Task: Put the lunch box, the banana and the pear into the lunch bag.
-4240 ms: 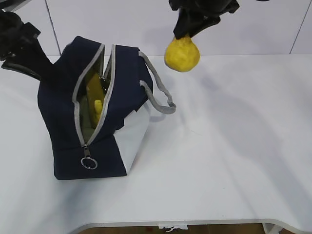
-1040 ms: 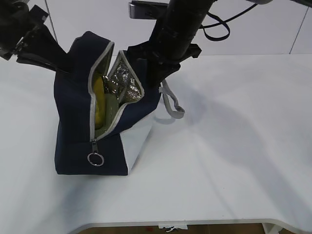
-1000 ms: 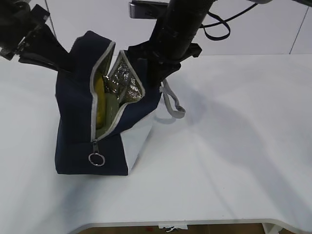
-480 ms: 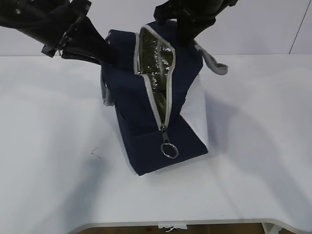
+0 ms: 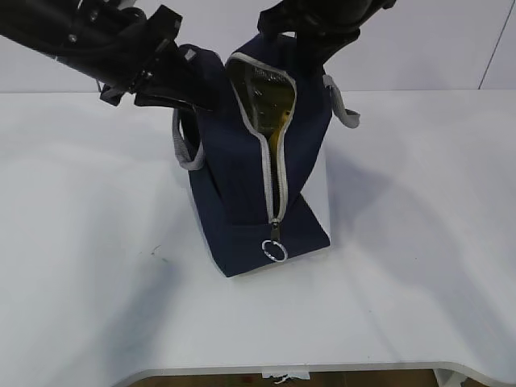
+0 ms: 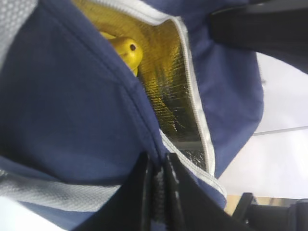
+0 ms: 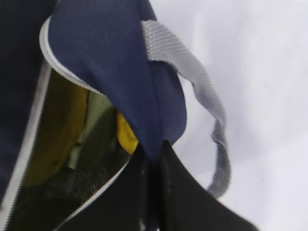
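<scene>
Lunch bag (image 5: 258,173) stands on the white counter (image 5: 419,242) near its middle, held up from two sides, with the zipper mouth open toward the camera and the ring pull (image 5: 274,251) hanging at 6 o'clock of the opening. The left gripper (image 6: 155,185) has its jaws nearly together on the navy fabric of the bag's rim, at 10 o'clock of the bag in the exterior view, and the right gripper (image 7: 151,166) pinches the opposite rim in the same narrow way, at 12 o'clock. I judge the main risk is the bag itself: if one arm pulls harder or lets go first, the tall bag may tip over and the contents may roll toward the open mouth. The thin fabric could also slip out of the jaws. Inside, a yellow fruit with a dark end, probably the banana (image 6: 126,50), lies against the foil lining (image 6: 171,96). The pear and the lunch box I cannot pick out with certainty. The grey handle (image 7: 202,103) hangs loose and might catch on an arm.
</scene>
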Tool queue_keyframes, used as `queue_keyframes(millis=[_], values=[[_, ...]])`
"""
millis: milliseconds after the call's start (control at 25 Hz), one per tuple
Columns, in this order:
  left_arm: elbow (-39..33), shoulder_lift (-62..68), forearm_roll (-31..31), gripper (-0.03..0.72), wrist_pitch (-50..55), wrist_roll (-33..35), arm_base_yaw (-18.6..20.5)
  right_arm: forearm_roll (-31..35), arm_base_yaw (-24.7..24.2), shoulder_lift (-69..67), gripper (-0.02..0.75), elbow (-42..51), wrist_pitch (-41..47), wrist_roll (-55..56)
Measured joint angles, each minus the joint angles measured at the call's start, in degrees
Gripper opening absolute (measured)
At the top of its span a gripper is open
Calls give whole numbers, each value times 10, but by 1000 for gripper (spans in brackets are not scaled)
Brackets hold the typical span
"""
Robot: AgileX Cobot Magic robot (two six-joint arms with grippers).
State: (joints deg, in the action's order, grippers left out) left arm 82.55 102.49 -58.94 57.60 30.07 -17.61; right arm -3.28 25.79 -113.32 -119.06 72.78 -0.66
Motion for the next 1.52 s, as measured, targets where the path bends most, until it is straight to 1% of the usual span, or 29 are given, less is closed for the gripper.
queue_keyframes(millis=[120, 200, 280, 360, 400, 480, 520, 560, 640, 720, 920, 1000, 1080, 1120, 1200, 1320, 1400, 1520], values=[[0, 11, -20, 15, 0, 3, 0, 8, 0, -14, 17, 0, 0, 7], [0, 12, -25, 15, 1, 4, 0, 21, 0, -24, 51, 0, 0, 7], [0, 12, -26, 18, 2, 4, 0, 38, 0, -31, 123, 0, 0, 7], [0, 12, -27, 39, 3, 4, 0, 45, 0, -34, 249, 0, 0, 17], [0, 12, -29, 68, 6, 4, 0, 47, 0, -34, 309, 0, 0, 21], [0, 12, -31, 154, 15, 4, 0, 48, 0, -34, 429, 0, -1, 26], [0, 12, -32, 207, 23, 4, 0, 48, 0, -34, 465, 0, -1, 27], [1, 12, -33, 255, 31, 4, 1, 50, 0, -32, 483, 0, -1, 28], [3, 12, -33, 314, 60, 4, 9, 57, 0, -24, 504, 0, -1, 28], [10, 12, -29, 340, 89, 4, 17, 71, 0, -10, 511, 0, -3, 29], [19, -2, -15, 353, 107, 4, 43, 86, 0, 36, 516, 3, -5, 29], [19, -13, 8, 353, 107, 4, 47, 86, 0, 57, 517, 17, -5, 29], [20, -22, 41, 353, 111, -6, 48, 92, 0, 82, 517, 34, -5, 29], [20, -26, 67, 351, 113, -17, 48, 95, 0, 94, 517, 45, -5, 29], [20, -36, 128, 338, 116, -43, 44, 109, 0, 124, 517, 72, -5, 29], [20, -59, 239, 316, 121, -87, 33, 121, 0, 170, 517, 126, -5, 29], [20, -77, 289, 312, 123, -110, 26, 123, 0, 201, 517, 164, -5, 27], [20, -102, 331, 309, 125, -132, 24, 123, 0, 255, 517, 233, -24, 18]])
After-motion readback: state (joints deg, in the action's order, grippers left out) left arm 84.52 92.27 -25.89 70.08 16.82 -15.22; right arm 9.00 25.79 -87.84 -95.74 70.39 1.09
